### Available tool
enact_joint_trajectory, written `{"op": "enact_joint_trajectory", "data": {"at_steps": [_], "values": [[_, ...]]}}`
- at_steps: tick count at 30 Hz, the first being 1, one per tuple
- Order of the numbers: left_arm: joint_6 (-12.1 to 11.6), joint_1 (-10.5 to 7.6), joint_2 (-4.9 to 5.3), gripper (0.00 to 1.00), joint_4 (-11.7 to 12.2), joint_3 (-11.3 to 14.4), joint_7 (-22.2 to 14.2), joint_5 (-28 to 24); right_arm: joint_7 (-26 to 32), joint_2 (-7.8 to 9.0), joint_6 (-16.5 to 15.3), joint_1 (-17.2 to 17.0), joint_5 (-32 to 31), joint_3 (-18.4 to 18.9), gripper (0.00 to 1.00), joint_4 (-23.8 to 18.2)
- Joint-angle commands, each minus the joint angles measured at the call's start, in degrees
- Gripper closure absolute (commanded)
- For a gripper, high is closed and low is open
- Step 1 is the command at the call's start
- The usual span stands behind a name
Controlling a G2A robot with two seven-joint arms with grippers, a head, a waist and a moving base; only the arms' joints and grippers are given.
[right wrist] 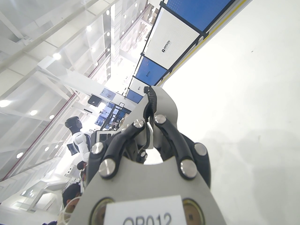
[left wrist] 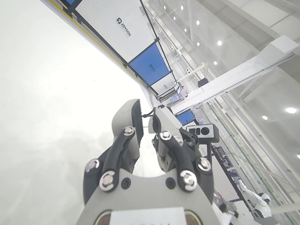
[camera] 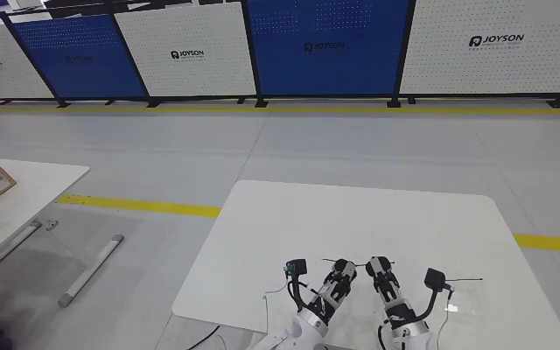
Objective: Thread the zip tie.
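– Top view, lower centre of the frame: what do you hold?
– Left to right. My left claw (left wrist: 146, 108) has its fingers apart. A thin black strand (left wrist: 145, 116) crosses the gap near the tips; I cannot tell what it belongs to. My right claw (right wrist: 150, 92) is pressed together on the zip tie (right wrist: 151, 99), ribbed strap poking past the tips. Both claws sit tip near tip over the table (camera: 367, 210).
– How to thread it well?
– My judgement: hold the right clamp firm and line tail and head slot on one axis. Close the left fingers only once the free end sits square between the pads. Then feed slowly, no twist.
– Room?
– Near edge lies at the lower edge of the frame, close under my arms, and the left edge is near my left arm. Wide bare top toward upper right. Work forward, not back.
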Motion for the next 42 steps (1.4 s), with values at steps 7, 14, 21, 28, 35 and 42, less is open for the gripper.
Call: {"op": "enact_joint_trajectory", "data": {"at_steps": [7,14,21,28,35,42], "values": [[0.12,-0.08,-0.11,1.0,0.21,0.19,0.09,0.16,-0.09,0.06,0.03,-0.39,-0.82,0.09,1.0,-0.37],[-1.42,0.2,-0.06,1.0,-0.07,0.2,-0.15,0.37,0.18,0.04,0.09,-0.2,-0.99,-0.23,1.0,-0.25],[-0.69,0.16,-0.11,1.0,0.18,-0.2,0.28,-0.08,1.33,0.04,-0.01,0.12,0.26,-0.18,1.0,0.07],[0.44,-0.15,-0.3,1.0,0.53,-0.25,0.6,-0.75,1.85,0.07,-0.19,0.15,1.32,0.06,0.72,0.15],[0.88,-0.4,-0.48,1.0,0.82,-0.47,1.2,-1.45,1.46,0.06,-0.63,0.2,1.64,0.08,0.6,0.49],[1.59,-0.71,-0.71,1.0,1.1,-0.44,1.88,-1.89,0.71,0.09,-1.62,-0.08,1.21,0.21,0.71,0.65]]}}
